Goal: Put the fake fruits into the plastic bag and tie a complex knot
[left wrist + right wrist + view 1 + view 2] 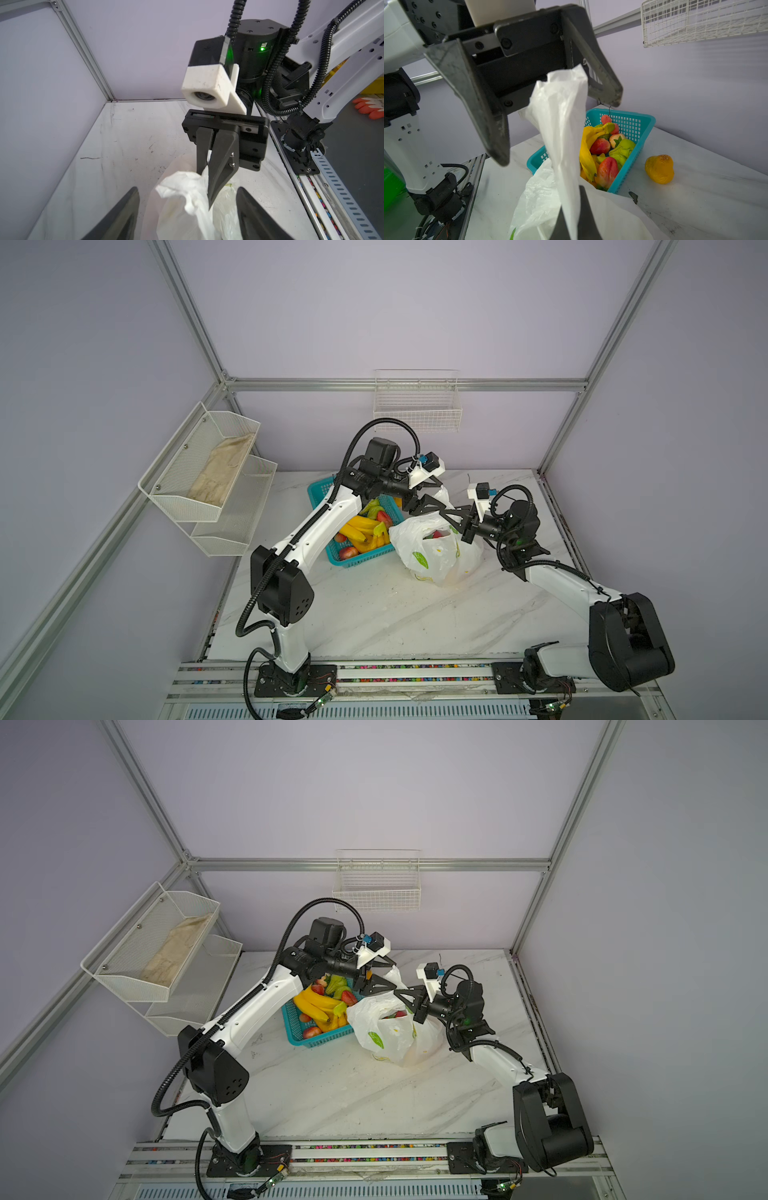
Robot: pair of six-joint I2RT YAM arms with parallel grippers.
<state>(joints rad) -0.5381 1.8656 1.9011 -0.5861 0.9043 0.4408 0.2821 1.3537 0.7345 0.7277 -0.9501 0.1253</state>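
right gripper (205, 187) clamped on the handle strip (566, 166) of the plastic bag (432, 556) | left gripper (558, 129) jaws wide, straddling that strip just beyond the pinch | bag sits beneath both, looks feather-light, limp, slippery: take the bunched handle, not the thin wall | fake fruits (604, 149) mostly in basket (633, 124) alongside

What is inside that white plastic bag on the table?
In both top views a bit of red fruit shows through the open mouth of the plastic bag. Anything deeper is covered by the crinkled white film, so how many fruits it holds cannot be told.
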